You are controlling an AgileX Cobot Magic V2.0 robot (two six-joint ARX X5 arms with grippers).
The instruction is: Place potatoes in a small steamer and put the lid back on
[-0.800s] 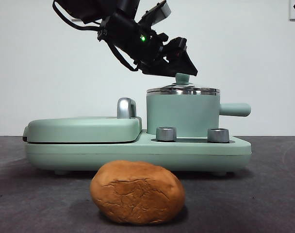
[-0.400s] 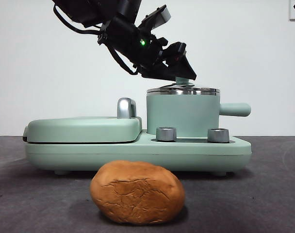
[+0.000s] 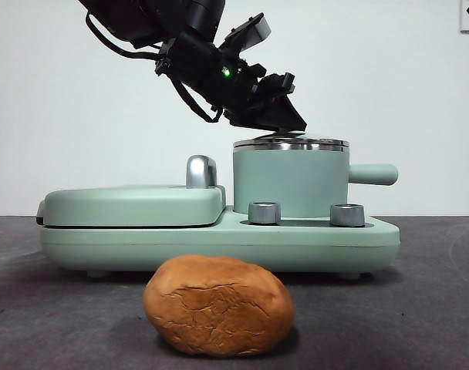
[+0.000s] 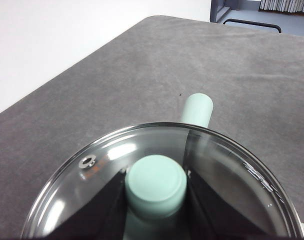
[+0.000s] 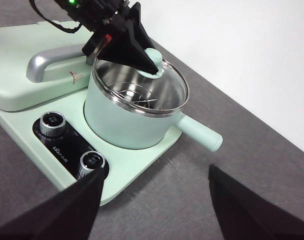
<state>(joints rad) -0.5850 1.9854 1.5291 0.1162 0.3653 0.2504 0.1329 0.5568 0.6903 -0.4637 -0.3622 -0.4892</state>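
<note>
Down onto the lid's knob (image 4: 156, 186) the left gripper (image 3: 285, 122) has dropped, jaws now hugging it. Pot (image 3: 291, 182) sits mid-frame, lid (image 4: 157, 175) on top, potato (image 3: 218, 305) at bottom. Right gripper (image 5: 154, 200) waits, spread wide. Pinch tight, lift straight up.

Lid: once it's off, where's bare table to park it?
Bare table beyond the pot handle, away from the griddle. Crowded: left gripper at the lid knob; potato before the dials.
</note>
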